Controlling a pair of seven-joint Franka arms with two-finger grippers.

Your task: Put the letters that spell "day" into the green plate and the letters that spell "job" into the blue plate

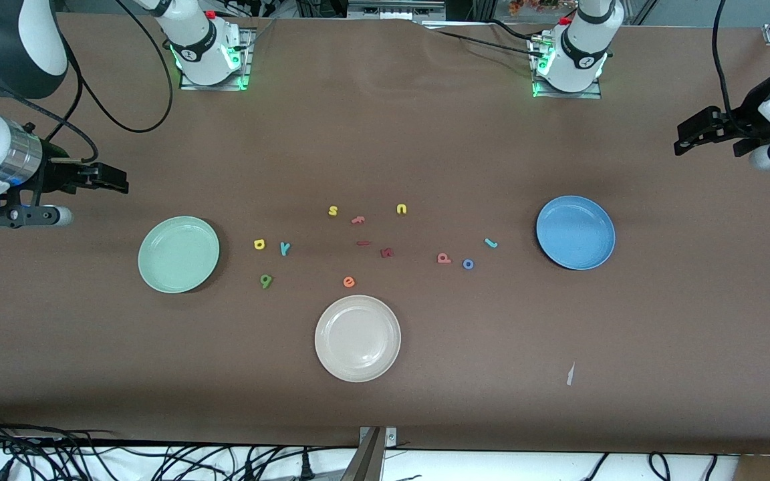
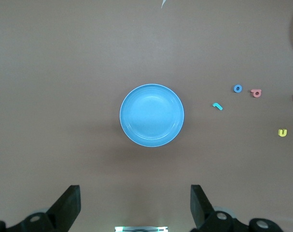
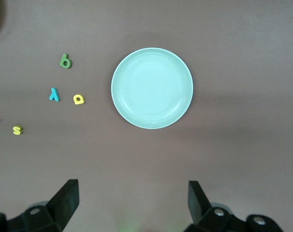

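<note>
The green plate [image 1: 178,254] [image 3: 152,88] lies empty toward the right arm's end. Beside it are the yellow "d" [image 1: 259,244] [image 3: 78,99], teal "y" [image 1: 285,248] [image 3: 54,94] and dark green letter. The blue plate [image 1: 575,232] [image 2: 151,115] lies empty toward the left arm's end, with the teal "j" [image 1: 490,243] [image 2: 217,106], blue "o" [image 1: 468,264] [image 2: 238,88] and salmon "b" [image 1: 444,258] [image 2: 256,93] beside it. My right gripper [image 1: 117,182] [image 3: 133,200] hangs open over bare table by the green plate. My left gripper [image 1: 682,141] [image 2: 135,203] hangs open over bare table by the blue plate.
A cream plate [image 1: 357,338] lies nearer the front camera, mid-table. Loose between the plates are a yellow "s" [image 1: 333,211], orange "f" [image 1: 357,219], yellow "u" [image 1: 402,209], dark red bar [image 1: 363,243], dark red "k" [image 1: 387,252] and orange "e" [image 1: 349,282]. A paper scrap [image 1: 570,374] lies near the front edge.
</note>
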